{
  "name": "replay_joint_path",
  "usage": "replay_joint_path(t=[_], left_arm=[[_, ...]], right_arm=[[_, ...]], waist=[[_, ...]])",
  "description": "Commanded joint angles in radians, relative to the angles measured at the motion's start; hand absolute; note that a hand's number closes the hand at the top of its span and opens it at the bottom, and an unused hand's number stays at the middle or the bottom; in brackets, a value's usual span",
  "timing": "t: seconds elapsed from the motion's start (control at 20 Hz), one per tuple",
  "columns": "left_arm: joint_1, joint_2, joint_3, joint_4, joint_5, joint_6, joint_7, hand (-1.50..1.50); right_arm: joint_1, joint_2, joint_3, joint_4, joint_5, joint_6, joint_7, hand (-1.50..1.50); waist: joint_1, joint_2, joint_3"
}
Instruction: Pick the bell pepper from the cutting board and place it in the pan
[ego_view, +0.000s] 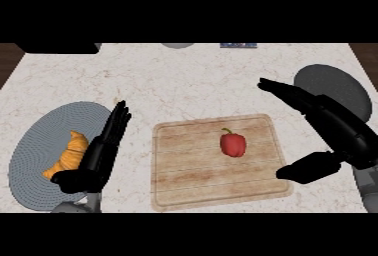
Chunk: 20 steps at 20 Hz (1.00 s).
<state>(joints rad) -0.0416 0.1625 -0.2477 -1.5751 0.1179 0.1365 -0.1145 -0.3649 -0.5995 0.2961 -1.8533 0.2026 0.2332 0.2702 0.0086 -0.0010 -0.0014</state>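
1. Red and glossy, the bell pepper (233, 143) lay right of centre on the wooden cutting board (184, 175), stem toward the counter's far edge, nothing touching it.
2. The board sat near the counter's front edge, bare wood all round the pepper.
3. To the right, the right hand (332, 127) hung over the board's right edge, fingers stretched out straight toward the far side and thumb spread low near the board's front corner; wide open, holding nothing, and clear of the pepper.
4. Beyond that hand, the dark grey pan (339, 87) sat by the counter's right edge, partly hidden by the fingers and forearm.
5. Over on the left, the left hand (100, 155) rested fingers-up and straight, empty, along the right rim of a grey round plate (37, 145).
6. A golden croissant (68, 155) lay on that plate, just beside the left hand.
7. Marble counter (184, 85) stretched open between board and far edge.
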Motion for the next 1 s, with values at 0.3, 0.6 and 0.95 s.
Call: replay_joint_path(t=[0.3,0.6,0.95], left_arm=[[-0.037,-0.011,0.006,0.014,-0.023,0.003,0.005,0.00],[0.004,-0.017,0.021,0.059,-0.028,-0.022,-0.058,0.00],[0.010,-0.010,0.072,0.002,-0.025,-0.046,-0.015,0.00]], right_arm=[[-0.209,0.074,0.273,0.228,0.207,0.211,0.205,-1.50],[-0.216,0.159,0.345,0.316,0.330,0.260,0.235,-1.50],[-0.105,0.234,0.274,0.225,0.412,0.324,0.282,-1.50]], waist=[[0.022,0.006,0.001],[0.000,0.003,0.001],[-0.009,0.000,0.001]])
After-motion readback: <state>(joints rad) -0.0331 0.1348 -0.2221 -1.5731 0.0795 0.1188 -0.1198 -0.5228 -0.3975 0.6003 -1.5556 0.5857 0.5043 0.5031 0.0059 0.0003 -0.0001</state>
